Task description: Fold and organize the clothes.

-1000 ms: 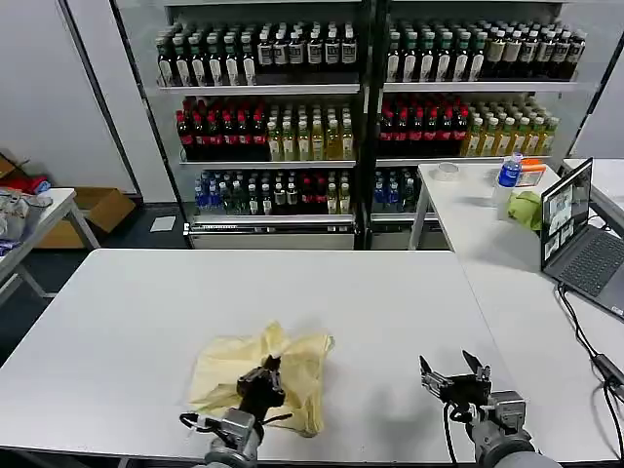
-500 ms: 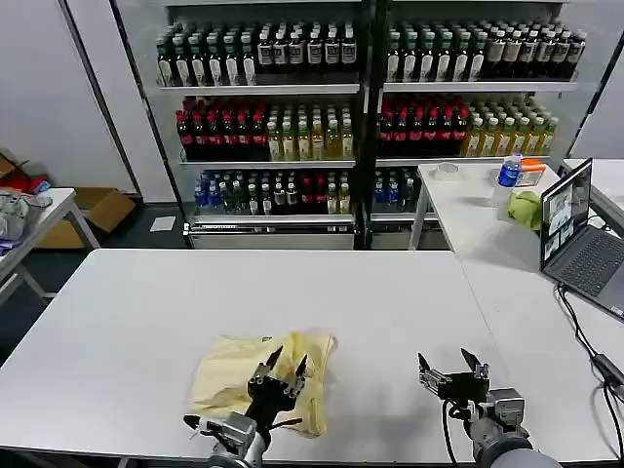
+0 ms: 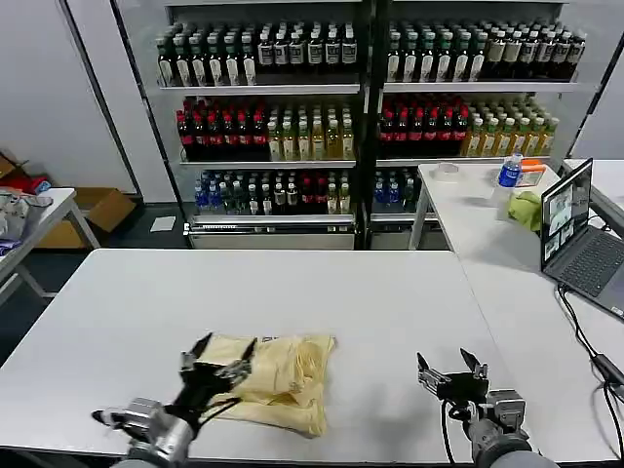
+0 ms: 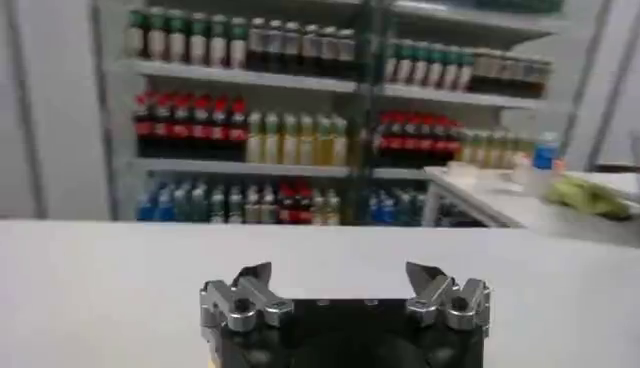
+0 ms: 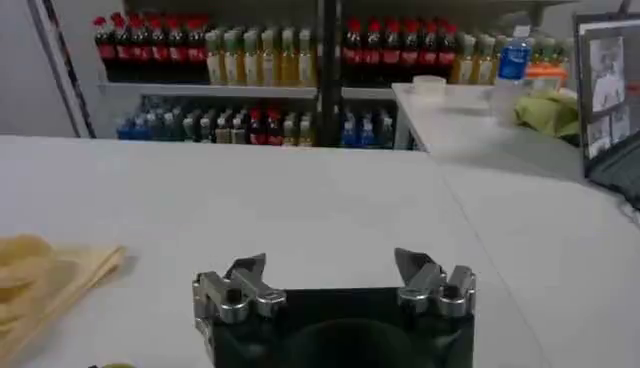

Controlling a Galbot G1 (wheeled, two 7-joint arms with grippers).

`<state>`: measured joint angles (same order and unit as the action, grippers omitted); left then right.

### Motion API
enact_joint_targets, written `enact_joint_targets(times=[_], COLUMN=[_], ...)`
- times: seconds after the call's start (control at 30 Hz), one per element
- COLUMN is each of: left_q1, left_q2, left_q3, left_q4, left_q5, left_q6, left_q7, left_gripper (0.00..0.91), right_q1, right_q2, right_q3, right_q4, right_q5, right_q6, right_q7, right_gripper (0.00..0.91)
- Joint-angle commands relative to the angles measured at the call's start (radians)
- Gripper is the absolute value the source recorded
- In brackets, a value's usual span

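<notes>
Left tool (image 3: pixel 216 354) released, above the T-shirt's (image 3: pixel 278 375) left edge — right tool (image 3: pixel 451 370) released, hovering.

No writing can be read anywhere here: the labels on the bottles (image 3: pixel 292 136) filling the shelves, the picture on the laptop screen (image 3: pixel 566 212) and the small dark tag on the cream T-shirt (image 3: pixel 273 366) are all too small to make out.

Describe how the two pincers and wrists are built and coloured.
Both match: the left pincer and right pincer have black bodies, silver-grey metal knuckles with visible screws and dark pointed fingertips. Each sits on a rounded grey wrist, with thin black cables looping beside it.
</notes>
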<state>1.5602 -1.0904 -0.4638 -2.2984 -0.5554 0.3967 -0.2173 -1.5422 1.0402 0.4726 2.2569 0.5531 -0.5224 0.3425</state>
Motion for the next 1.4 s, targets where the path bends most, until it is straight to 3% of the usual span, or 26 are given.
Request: enact_joint_targets(times=[0.03, 0.57, 1.4], left_q1=[0.066, -0.042, -0.141], left_q2=[0.06, 0.019, 0.005], left_q3=[-0.232, -0.158, -0.119], left_q4=[0.023, 0.234, 0.337], left_q5=[-0.307, -0.568, -0.669], left_q6=[0.073, 0.144, 0.16], left_q7=[-0.022, -0.026, 0.008], left_gripper=[0.907, 0.907, 0.907], right_q1=[-0.004, -0.041, -0.079], right_q2=[0.006, 0.0, 0.006], right_q3=[0.003, 0.029, 0.062], right_q4=[0.003, 0.027, 0.057], right_q5=[-0.002, -0.008, -0.017], right_q6=[0.0, 0.001, -0.002], right_q7=[-0.001, -0.003, -0.004], right_gripper=[0.907, 0.907, 0.907])
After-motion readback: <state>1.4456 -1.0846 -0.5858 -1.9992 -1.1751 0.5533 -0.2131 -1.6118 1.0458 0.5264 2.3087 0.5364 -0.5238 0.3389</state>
